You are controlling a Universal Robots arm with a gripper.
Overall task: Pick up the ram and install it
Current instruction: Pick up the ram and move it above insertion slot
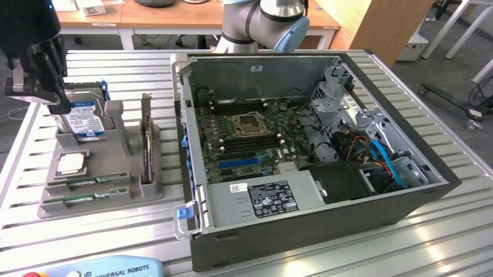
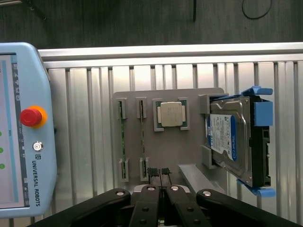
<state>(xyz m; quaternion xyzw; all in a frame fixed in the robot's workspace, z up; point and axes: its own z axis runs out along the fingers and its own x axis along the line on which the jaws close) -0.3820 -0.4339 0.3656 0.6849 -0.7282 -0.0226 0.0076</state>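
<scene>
Exterior view: the gripper (image 1: pixel 58 101) hangs above the gray fixture tray (image 1: pixel 115 202), over its hard drive (image 1: pixel 83 121) end. Two ram sticks (image 1: pixel 86 183) sit in the tray's front slots, well apart from it. This view adds the open computer case (image 1: pixel 308 231) and its motherboard (image 1: pixel 246 135).

Wrist view: the ram sticks (image 2: pixel 123 142) stand edge-on in their holders beside the processor (image 2: pixel 170 113). The fingertips (image 2: pixel 152 171) are pressed together and empty, high above the tray and well away from the sticks. A stick looks light, stiff, thin and fragile, so it is best pinched across its flat faces near the middle of the top edge.
</scene>
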